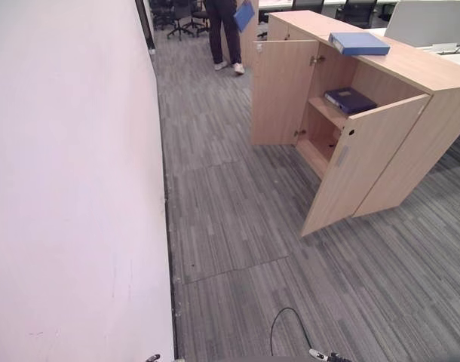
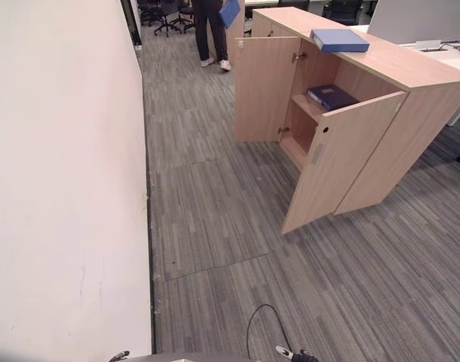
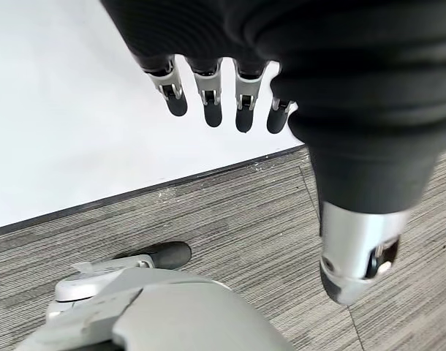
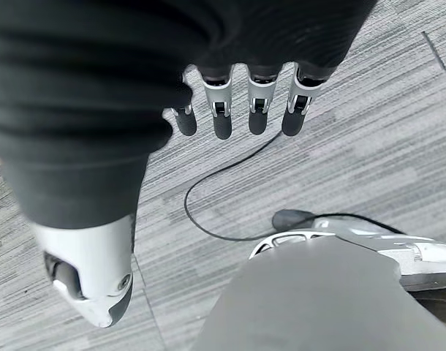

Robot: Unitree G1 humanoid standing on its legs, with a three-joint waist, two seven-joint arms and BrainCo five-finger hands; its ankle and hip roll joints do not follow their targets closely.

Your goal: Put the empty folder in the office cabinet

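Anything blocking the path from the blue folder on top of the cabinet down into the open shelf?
Nothing visible blocks it. The blue folder lies flat on the cabinet top; both doors stand open. A dark folder already lies on the shelf, with bare shelf beside it. Left hand and right hand hang open over the carpet, holding nothing.

A light-blue folder (image 1: 359, 44) lies flat and closed on top of the wooden office cabinet (image 1: 441, 83), whose two doors stand open. A dark-blue folder (image 1: 350, 99) lies on its inner shelf.
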